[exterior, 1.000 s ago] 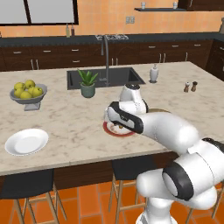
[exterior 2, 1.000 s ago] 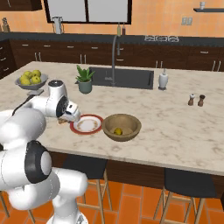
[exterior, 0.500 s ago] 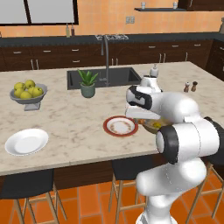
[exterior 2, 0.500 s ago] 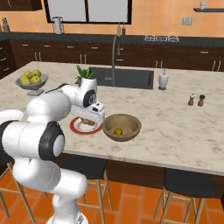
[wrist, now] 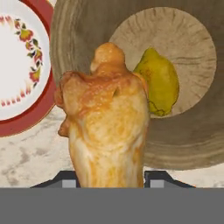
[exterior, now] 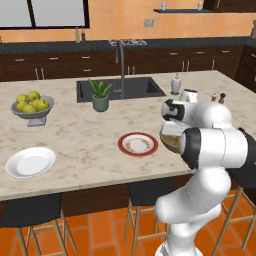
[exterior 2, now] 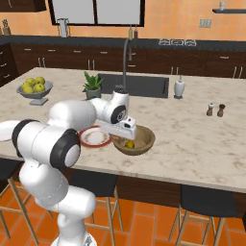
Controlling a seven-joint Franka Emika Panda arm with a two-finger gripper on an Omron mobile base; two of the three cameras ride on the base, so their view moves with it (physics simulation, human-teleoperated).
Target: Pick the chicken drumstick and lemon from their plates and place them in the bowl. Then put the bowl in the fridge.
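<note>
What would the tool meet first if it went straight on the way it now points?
Probably the bowl: the tool, shut on the chicken drumstick, points down at its near rim, the lemon just beyond. Depth is unclear.

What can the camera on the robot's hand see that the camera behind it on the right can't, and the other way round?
The hand view alone shows the chicken drumstick up close, pinched in the claw, and the flower pattern on the red-rimmed plate. The right base view alone shows the sink, the potted plant, the grey bowl of fruit and the two shakers. Both show the wooden bowl with the lemon in it, the red-rimmed plate beside it, and the marble counter.
</note>
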